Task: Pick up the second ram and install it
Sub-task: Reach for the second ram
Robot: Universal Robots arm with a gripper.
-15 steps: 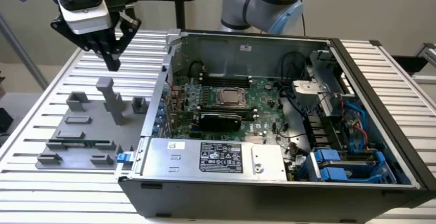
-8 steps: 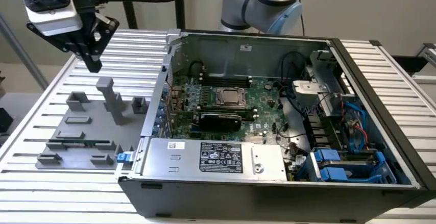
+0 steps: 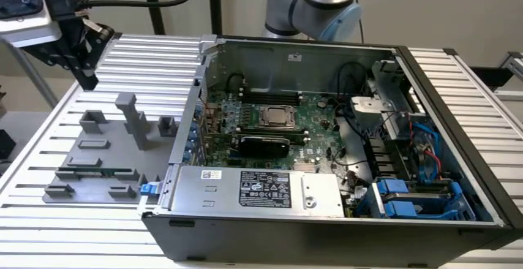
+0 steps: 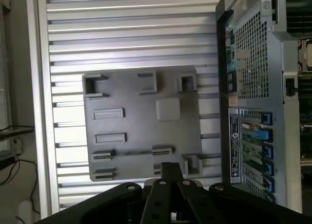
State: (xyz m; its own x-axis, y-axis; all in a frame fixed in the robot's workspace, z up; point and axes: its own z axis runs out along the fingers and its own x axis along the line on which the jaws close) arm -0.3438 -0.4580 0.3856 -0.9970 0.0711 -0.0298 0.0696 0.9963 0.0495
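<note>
**Second ram [image 3: 100, 172] sits in grey fixture, pincer aloft and apart**

The black pincer [image 3: 86, 80] hangs over the ribbed silver metal table [image 3: 151, 54] at the exterior view's left. Whether it is open or closed cannot be told. Below it lies the flat grey plastic fixture plate [image 3: 102, 143], where a tall grey post [image 3: 129, 117] stands behind the ram. The ram is a thin, long green stick, set on edge between small grey blocks along the plate's near side. Just beside the plate, the open dark metal computer case [image 3: 327, 244] holds a green motherboard [image 3: 315, 131].
</note>
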